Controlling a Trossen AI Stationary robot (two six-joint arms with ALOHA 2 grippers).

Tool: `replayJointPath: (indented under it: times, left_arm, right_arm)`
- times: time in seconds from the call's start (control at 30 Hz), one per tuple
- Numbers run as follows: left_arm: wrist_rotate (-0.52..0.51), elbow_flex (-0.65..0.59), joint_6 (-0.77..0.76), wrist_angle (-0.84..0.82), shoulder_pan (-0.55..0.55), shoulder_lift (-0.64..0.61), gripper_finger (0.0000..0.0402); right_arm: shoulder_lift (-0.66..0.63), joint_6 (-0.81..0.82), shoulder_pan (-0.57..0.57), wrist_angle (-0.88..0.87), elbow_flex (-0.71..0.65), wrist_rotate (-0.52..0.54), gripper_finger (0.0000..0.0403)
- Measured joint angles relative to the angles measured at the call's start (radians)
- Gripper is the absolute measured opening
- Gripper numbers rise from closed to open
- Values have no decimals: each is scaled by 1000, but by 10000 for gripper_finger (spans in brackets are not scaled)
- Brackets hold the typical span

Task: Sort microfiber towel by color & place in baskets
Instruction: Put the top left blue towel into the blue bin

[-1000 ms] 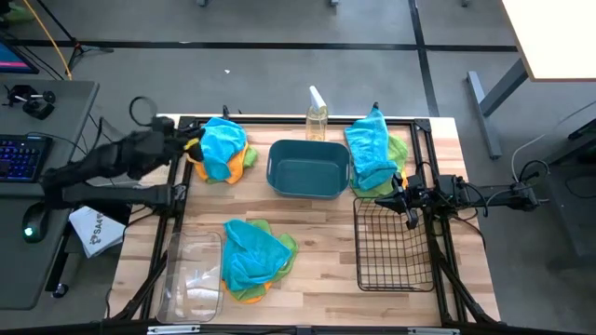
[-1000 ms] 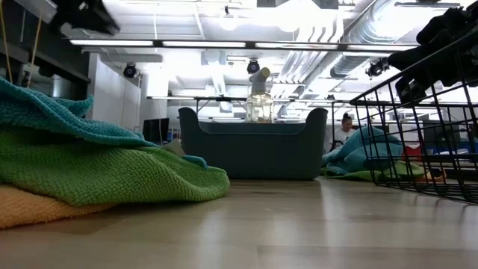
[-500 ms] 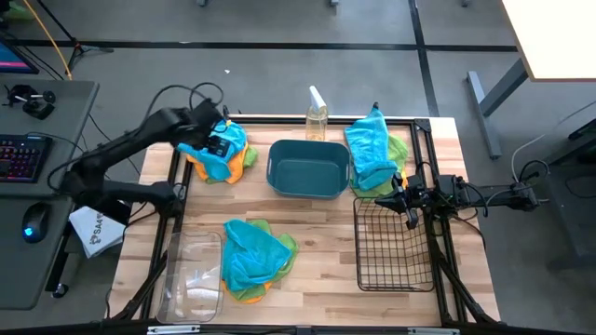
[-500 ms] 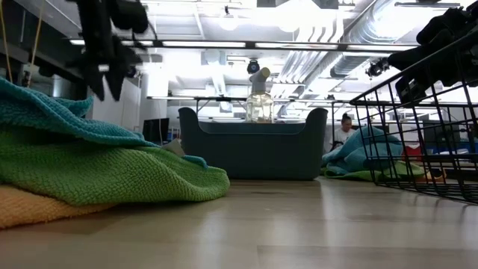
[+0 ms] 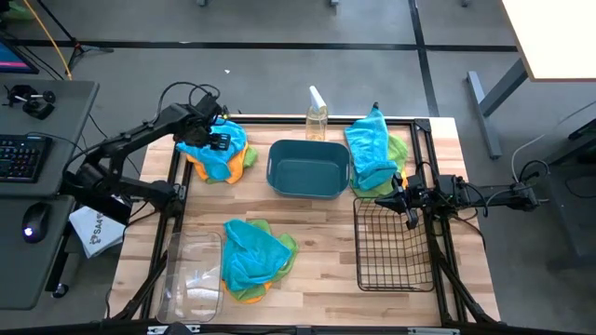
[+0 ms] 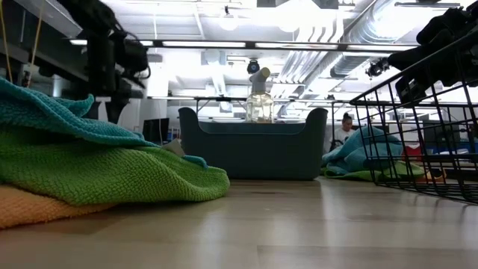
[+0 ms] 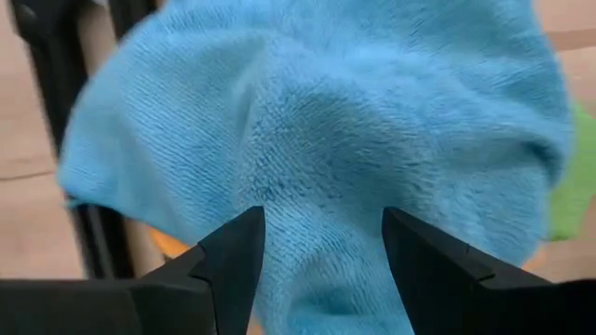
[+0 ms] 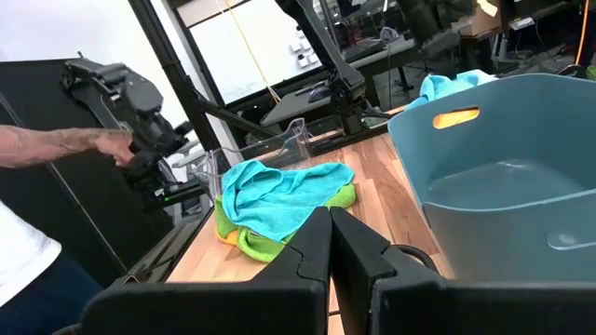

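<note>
Left tool (image 5: 217, 141) hangs wide-jawed over the fuzzy turquoise microfiber towel (image 5: 222, 147) heaped at the tabletop's (image 5: 317, 228) far left corner — right tool (image 5: 399, 197), fingers pressed together, waits by the black wire-mesh basket (image 5: 395, 249).

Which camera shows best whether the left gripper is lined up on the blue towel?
Left wrist view: the left gripper has open fingers straddling the blue towel. The high view shows it over the far-left pile; the low view shows only the arm.

Colours, left gripper (image 7: 321, 244) area

Turquoise towel (image 7: 372, 121) is seen straight ahead of the black fingers (image 7: 233, 261); orange and lime green edges are glimpsed beneath it. Teal tub (image 5: 307, 167), black mesh basket (image 5: 396, 244), clear bin (image 5: 193, 274) noted.
</note>
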Motion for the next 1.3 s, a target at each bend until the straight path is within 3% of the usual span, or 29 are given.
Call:
replayJointPath:
  times: [0.4, 0.5, 0.6, 0.67, 1.07, 1.3]
  left_arm:
    - [-46, -111, 35, 192, -2, 0, 199]
    - [-10, -117, 43, 200, 1, 0, 152]
    - [56, -118, 61, 200, 1, -1, 51]
    - [91, -106, 69, 198, 1, -5, 16]
    - [150, 192, 249, 134, -2, -191, 0]
    - [191, 207, 420, 30, -31, -106, 36]
  right_arm:
    - [0, 0, 0, 0, 0, 0, 0]
    - [0, 0, 0, 0, 0, 0, 0]
    - [0, 0, 0, 0, 0, 0, 0]
    - [0, 0, 0, 0, 0, 0, 0]
    - [0, 0, 0, 0, 0, 0, 0]
    - [0, 0, 0, 0, 0, 0, 0]
